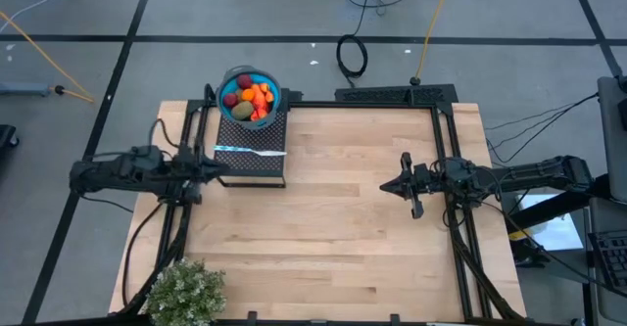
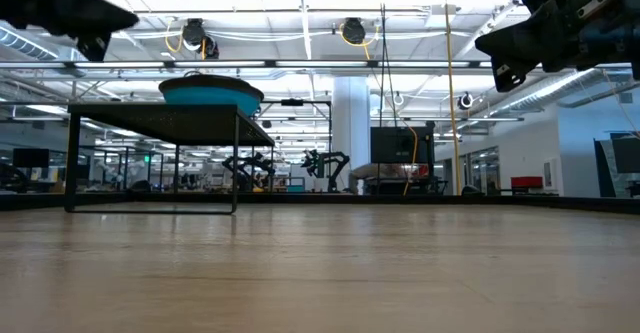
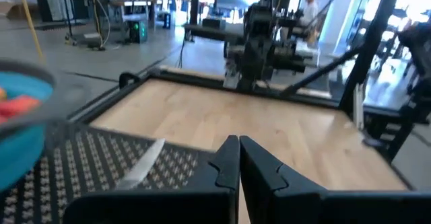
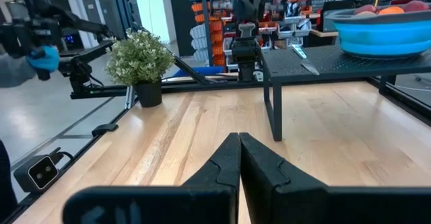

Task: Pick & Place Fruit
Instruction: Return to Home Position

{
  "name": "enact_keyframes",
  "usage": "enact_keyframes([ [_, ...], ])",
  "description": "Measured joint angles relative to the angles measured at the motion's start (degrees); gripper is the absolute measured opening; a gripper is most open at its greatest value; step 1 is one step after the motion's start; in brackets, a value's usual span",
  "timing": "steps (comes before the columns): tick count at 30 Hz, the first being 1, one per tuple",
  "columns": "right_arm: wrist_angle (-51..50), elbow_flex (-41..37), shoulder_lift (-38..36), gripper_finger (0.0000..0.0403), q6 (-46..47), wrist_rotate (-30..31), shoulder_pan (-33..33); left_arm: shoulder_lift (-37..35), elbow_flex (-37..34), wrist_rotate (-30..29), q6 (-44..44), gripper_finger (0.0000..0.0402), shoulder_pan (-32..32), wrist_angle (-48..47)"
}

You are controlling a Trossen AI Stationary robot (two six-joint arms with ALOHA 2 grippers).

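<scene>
Your desk (image 1: 333,228) lies open across its middle; the black shelf (image 1: 255,167), its blue bowl (image 1: 223,93) and the corner plant (image 1: 186,292) crowd the left.

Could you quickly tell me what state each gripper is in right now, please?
The dark left gripper is closed, holding nothing.
The dark right gripper is closed, holding nothing.

- A robotics lab in a large open hall: a wooden bench (image 1: 343,218) sits inside a dark metal frame (image 1: 392,95) that carries two robot arms.
- The grey floor (image 1: 245,13) is marked off with black tape, and loose cables (image 1: 352,56) lie across it.
- Beyond the bench stand more robot arms (image 2: 322,161), a strip-lit ceiling (image 2: 280,13) with exposed pipes, and storage racks (image 4: 205,19) of orange bins.
</scene>
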Motion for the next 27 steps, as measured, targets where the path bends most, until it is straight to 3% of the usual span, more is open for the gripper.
enact_keyframes([
  [7, 0.2, 0.0, 0.0, 0.0, -1.7, 0.4, 0.0, 0.0, -7.9, 0.0, 0.1, 0.0002, 0.0, 6.3],
  [14, 6.2, 0.0, -1.3, 0.0, -3.0, 9.0, 0.0, 0.0, -10.1, 0.1, 0.0, 0.0011, 0.0, 6.7],
  [20, 5.8, 0.0, -8.7, 0.0, -5.1, 9.8, 0.0, 0.0, -10.1, 0.1, 0.1, 0.0004, 0.0, 4.5],
  [27, -4.8, 0.0, -20.7, 0.0, 6.5, 8.6, 0.0, 0.0, -10.1, 0.2, 0.2, 0.0004, 0.0, 2.7],
])
